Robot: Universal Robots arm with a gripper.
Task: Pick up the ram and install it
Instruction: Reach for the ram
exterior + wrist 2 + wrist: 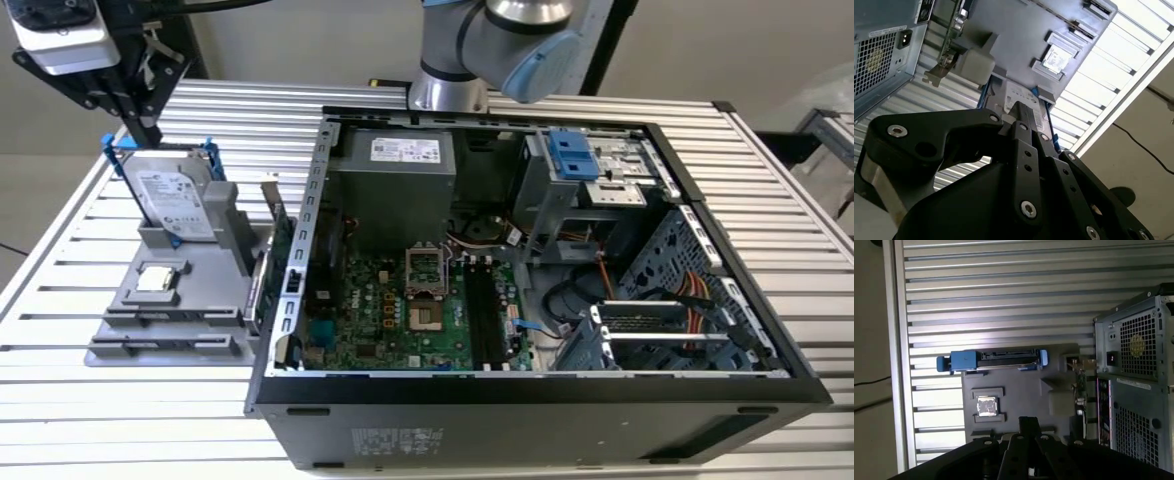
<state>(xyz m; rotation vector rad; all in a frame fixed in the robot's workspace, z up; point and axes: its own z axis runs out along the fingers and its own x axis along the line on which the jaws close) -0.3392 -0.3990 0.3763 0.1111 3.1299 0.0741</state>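
My gripper (pixel 139 130) hangs over the far left corner of the grey tray (pixel 200 330), just above the upright hard drive (pixel 174 195) in its blue frame. In both wrist views the black fingers (pixel 1021 112) meet at the tip with nothing between them. A thin dark strip stands on edge in a long slot (pixel 174 314) at the tray's near end. It may be the ram, but I cannot make out its colour. The black memory slots (pixel 487 310) lie on the motherboard inside the open computer case (pixel 694 215).
On the tray sits a small square silver processor chip (pixel 986 406). A green card with a metal bracket (pixel 267 240) stands on edge between the tray and the case. The ribbed metal table (pixel 54 400) extends around both. The arm's base (pixel 454 60) rises behind the case.
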